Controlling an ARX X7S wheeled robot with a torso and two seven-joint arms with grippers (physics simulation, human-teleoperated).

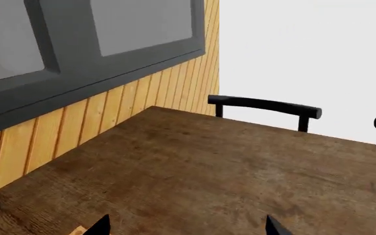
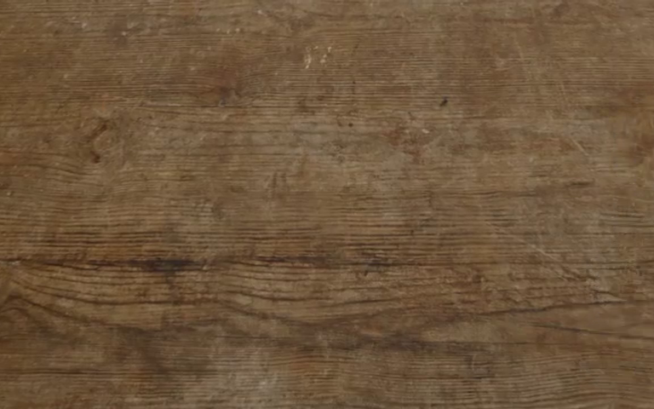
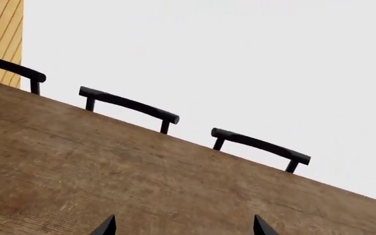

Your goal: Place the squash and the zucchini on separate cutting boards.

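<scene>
We see bare brown wooden surface (image 2: 327,204). Left hand (image 1: 184,226) and right hand (image 3: 182,226) both spread, holding nothing. Black chair backs (image 3: 129,105) beyond.

The tabletop (image 1: 227,166) is taken as the landmark. A wall (image 1: 109,112) is stood along one side of it, and a window (image 1: 83,44) is set higher up in that wall. Three chairs (image 3: 129,105) are lined up behind its far edge.
</scene>
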